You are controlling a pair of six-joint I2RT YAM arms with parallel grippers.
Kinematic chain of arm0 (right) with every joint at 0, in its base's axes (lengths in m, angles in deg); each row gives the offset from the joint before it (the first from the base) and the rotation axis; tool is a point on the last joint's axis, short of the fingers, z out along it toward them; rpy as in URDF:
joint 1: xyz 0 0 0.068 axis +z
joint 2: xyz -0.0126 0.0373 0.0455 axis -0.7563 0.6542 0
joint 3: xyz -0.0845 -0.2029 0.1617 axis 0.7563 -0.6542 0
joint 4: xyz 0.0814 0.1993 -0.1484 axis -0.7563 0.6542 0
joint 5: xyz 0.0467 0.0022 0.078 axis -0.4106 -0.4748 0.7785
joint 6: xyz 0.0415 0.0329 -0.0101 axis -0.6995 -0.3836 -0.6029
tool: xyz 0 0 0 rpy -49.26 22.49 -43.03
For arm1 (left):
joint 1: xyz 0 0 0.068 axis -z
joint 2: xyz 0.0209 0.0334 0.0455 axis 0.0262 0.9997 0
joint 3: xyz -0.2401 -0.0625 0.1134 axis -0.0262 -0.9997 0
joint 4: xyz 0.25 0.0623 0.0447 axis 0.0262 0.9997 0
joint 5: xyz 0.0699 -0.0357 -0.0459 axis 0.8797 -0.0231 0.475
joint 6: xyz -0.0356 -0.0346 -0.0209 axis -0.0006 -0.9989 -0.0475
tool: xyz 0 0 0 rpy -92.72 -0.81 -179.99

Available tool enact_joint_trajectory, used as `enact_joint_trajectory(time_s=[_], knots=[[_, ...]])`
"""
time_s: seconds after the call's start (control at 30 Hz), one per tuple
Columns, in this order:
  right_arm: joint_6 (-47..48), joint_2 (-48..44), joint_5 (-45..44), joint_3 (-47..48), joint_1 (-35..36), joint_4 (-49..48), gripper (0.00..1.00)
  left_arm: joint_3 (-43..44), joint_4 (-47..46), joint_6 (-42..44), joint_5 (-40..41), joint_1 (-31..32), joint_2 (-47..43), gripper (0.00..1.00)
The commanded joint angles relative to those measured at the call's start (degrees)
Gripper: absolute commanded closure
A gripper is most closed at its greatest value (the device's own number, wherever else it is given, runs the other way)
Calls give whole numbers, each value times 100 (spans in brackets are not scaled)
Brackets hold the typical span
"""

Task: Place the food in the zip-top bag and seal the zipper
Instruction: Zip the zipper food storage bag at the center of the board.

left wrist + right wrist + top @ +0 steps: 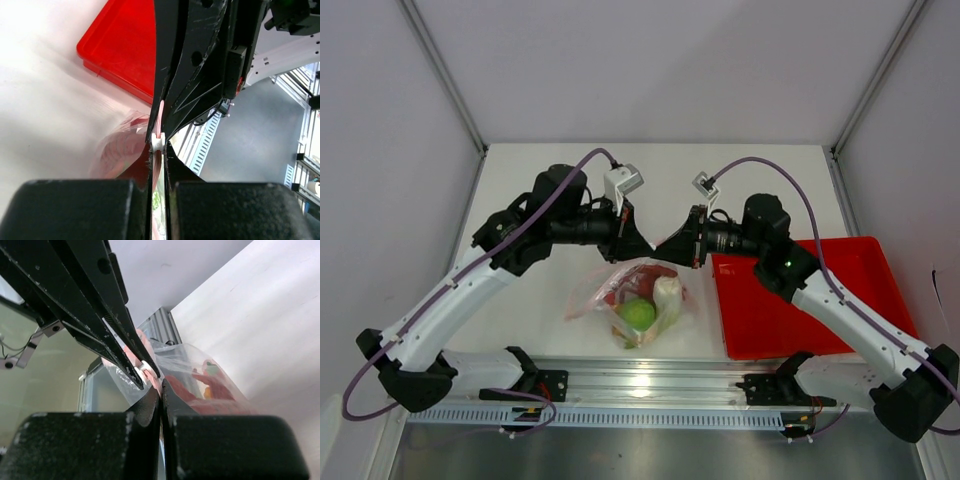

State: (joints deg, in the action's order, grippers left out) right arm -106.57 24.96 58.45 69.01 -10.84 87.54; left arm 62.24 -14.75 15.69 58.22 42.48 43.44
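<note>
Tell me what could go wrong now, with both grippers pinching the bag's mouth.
The left gripper and right gripper pinch the zipper almost tip to tip, so they might collide while sliding along it. The thin strip could also slip free, leaving the zip-top bag open over the food.

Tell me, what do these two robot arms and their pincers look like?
The left arm and right arm match: white links with black joints and bases, each trailed by a thin purple cable. The left gripper and right gripper are black, flat and tapering, each beside a small pale camera box.
</note>
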Motion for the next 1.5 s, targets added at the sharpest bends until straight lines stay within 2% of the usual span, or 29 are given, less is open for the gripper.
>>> enact_joint_trajectory(time_s=[0.0,0.3,0.83,0.97,1.03,1.07,1.2,1.27,1.4,1.47], knots=[[-214,-242,-916,-10,-51,-799,100,-80,632,-142,-32,31,-217,99],[-398,-383,-1057,-336,-165,-1063,100,-343,949,-239,337,31,-577,99],[-319,-436,-785,-371,-350,-940,100,-344,1898,-757,908,31,-1948,100],[-241,-243,-216,-319,-394,-1072,100,-343,1907,-652,918,31,-2177,99],[283,28,250,67,-368,-511,99,-265,1864,-478,760,31,-2107,99],[522,117,435,217,-368,-266,80,-255,1811,-424,681,31,-2081,99],[1674,355,919,1111,-350,1218,30,-81,1766,-204,347,31,-1976,99],[2226,530,1086,1473,-341,1677,17,-36,1932,-99,232,31,-1853,99],[2912,724,1298,2221,-210,2485,3,61,2030,-2,276,31,-1738,99],[3212,864,1376,2668,-26,2890,1,78,1978,-19,154,31,-1703,99]])
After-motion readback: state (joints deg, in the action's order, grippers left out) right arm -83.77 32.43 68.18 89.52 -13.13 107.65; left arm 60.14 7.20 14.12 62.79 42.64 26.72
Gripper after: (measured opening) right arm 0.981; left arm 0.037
